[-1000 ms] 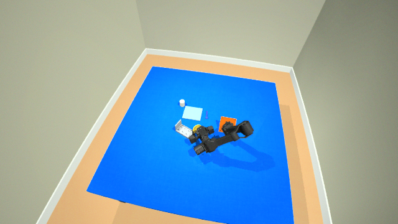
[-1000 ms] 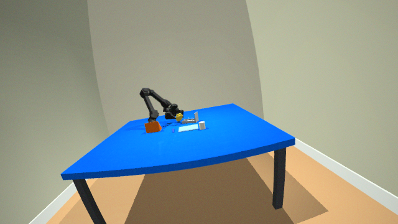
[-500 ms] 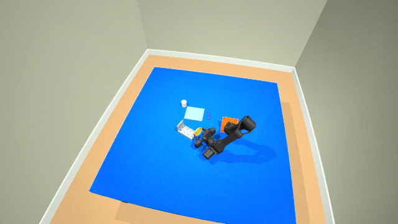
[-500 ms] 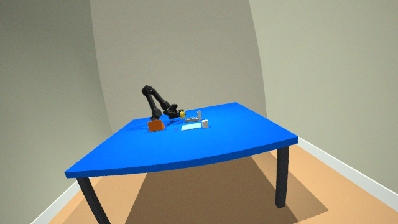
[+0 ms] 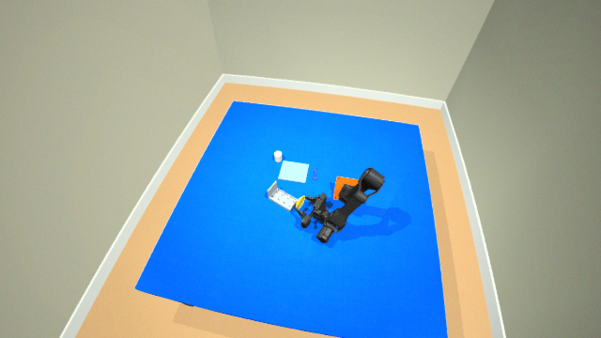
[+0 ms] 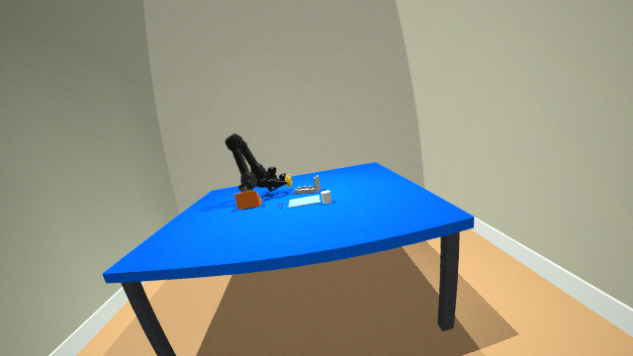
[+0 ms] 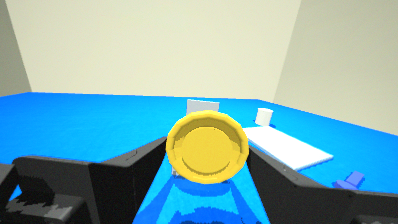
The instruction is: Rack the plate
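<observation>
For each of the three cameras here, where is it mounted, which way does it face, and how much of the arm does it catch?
Top: high above, tilted down on the blue table; the whole arm shows, holding the yellow plate beside the dish rack.
Exterior: at room level off one table side, looking across; the whole arm shows, with the orange block at its foot.
Wrist: on the gripper, looking forward low over the table; only the two dark fingers show, shut on the plate.
Shared: plate, white cylinder and pale blue sheet appear in all three.

arm (image 5: pixel 349 202) — reaching low, forearm near level; gripper (image 7: pixel 207 150) — fingers clamped on plate (image 7: pixel 207 146), upright
</observation>
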`<state>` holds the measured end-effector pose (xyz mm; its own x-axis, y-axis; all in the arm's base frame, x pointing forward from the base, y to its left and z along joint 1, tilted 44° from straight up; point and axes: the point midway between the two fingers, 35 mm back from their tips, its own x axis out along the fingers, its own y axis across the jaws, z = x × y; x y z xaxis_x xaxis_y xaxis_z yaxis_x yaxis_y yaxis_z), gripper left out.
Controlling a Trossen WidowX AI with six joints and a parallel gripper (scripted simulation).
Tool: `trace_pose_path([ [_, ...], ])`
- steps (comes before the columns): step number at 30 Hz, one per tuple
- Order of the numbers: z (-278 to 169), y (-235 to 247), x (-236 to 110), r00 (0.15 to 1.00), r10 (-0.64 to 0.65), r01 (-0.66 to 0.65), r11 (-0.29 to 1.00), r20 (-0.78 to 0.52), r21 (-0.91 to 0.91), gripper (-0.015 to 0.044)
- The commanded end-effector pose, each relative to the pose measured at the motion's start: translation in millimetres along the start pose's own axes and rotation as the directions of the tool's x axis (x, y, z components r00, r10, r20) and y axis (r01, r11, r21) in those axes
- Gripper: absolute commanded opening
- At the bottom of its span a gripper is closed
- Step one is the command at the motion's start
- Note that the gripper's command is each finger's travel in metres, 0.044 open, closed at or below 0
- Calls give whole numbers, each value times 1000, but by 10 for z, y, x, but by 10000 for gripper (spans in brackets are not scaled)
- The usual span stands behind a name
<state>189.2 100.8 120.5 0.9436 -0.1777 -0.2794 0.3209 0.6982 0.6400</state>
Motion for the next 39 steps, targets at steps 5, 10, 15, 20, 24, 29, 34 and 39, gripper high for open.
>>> trace_pose_path([
  [5, 9, -8, -12, 1000, 15, -15, 1000, 14, 10, 0],
  [10, 0, -5, 41, 1000, 10, -10, 1000, 10, 9, 0],
  [15, 2, 7, 118, 1000, 11, -11, 1000, 8, 6, 0],
  [20, 6, 26, 210, 1000, 11, -12, 1000, 9, 14, 0],
  [24, 9, 29, 222, 1000, 12, -12, 1000, 9, 15, 0],
  [29, 5, 36, 285, 1000, 11, -11, 1000, 9, 20, 0],
  [34, 11, 46, 358, 1000, 14, -14, 1000, 11, 24, 0],
  [39, 10, 51, 426, 1000, 13, -14, 999, 11, 29, 0],
])
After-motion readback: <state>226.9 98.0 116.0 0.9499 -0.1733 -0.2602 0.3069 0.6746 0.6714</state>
